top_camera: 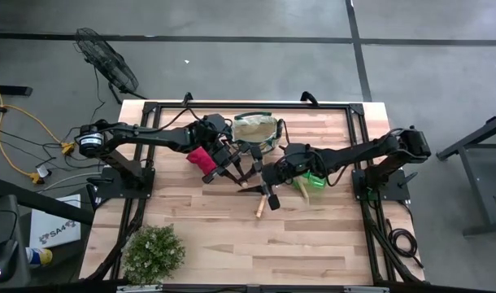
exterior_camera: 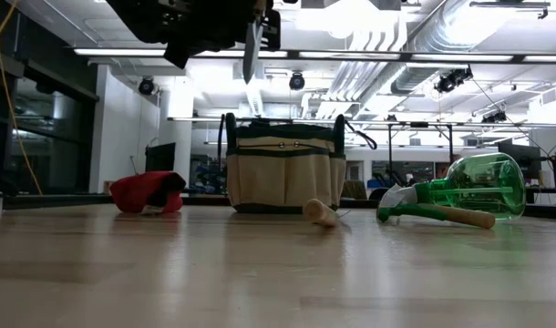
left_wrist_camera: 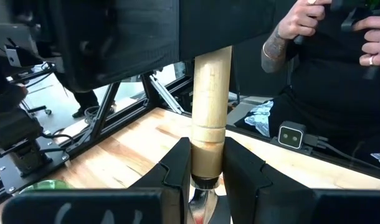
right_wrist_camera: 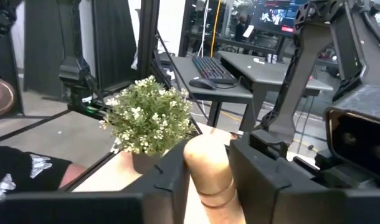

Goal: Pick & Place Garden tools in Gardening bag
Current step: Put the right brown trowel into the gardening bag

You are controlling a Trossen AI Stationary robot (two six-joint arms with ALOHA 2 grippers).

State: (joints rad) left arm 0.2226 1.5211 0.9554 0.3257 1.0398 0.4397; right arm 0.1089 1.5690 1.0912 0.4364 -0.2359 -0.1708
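A wooden-handled trowel is held upright above the table, and its dark blade hangs down in front of the beige gardening bag. My left gripper and my right gripper are both shut on its handle. A red cloth-like thing lies left of the bag. The green sprayer lies on its side at the right, with a wooden handle lying in front of it. Another wooden handle lies on the table in front of the bag. My left gripper pinches the trowel's wooden handle at its lower end, just above the metal neck, between its two fingers. The fingers lie across the handle. The trowel stands upright, lifted clear, with its blade below the fingers. My right gripper pinches the same handle at its rounded free end, between its two fingers. The fingers lie across the handle, and the rounded tip shows just above them. In the left wrist view the handle runs up into this gripper's dark body.
A bushy green plant stands at the near left corner. A person stands beyond the table edge. Black frame rails run along the table's sides. Bare wood lies toward the near edge.
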